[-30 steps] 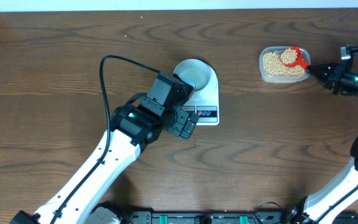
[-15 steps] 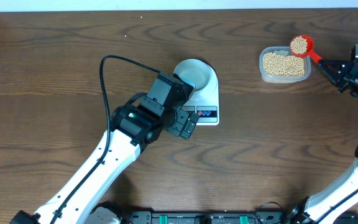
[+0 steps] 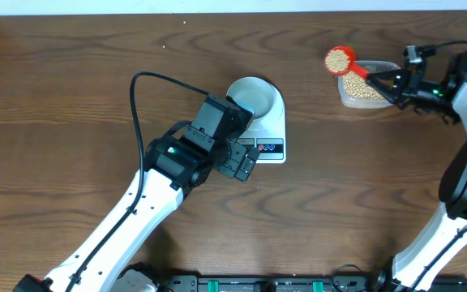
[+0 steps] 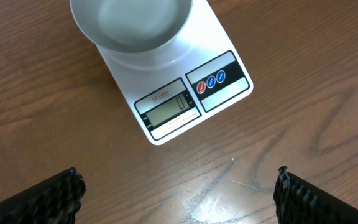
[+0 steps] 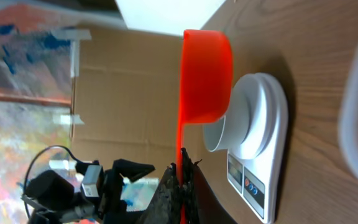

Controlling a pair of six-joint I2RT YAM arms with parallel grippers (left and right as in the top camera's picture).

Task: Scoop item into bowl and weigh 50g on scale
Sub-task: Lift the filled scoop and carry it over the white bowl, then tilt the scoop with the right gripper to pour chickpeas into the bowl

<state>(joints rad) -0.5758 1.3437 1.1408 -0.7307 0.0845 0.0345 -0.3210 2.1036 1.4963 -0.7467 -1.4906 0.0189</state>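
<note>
The white scale (image 3: 271,130) stands mid-table with the pale grey-blue bowl (image 3: 254,96) on it; the bowl (image 4: 129,25) shows nothing inside. My left gripper (image 3: 244,160) hovers over the wood just in front of the scale's display (image 4: 169,112), open wide (image 4: 179,193) with nothing between its fingers. My right gripper (image 3: 382,81) is shut on the handle of a red scoop (image 3: 340,59) heaped with tan beans. The scoop is in the air just left of the clear tub (image 3: 369,91). In the right wrist view the scoop (image 5: 207,74) is level, with the scale (image 5: 260,124) beyond it.
The clear tub holds many more beans (image 3: 363,90). A black cable (image 3: 136,105) arcs over the left arm. A cardboard wall (image 5: 123,87) stands at the table's left end, and bare wood lies between the scale and the tub.
My right gripper has lifted the scoop, full of beans, out of the tub and carried it leftward past the tub's left edge. The left arm has stayed still.
</note>
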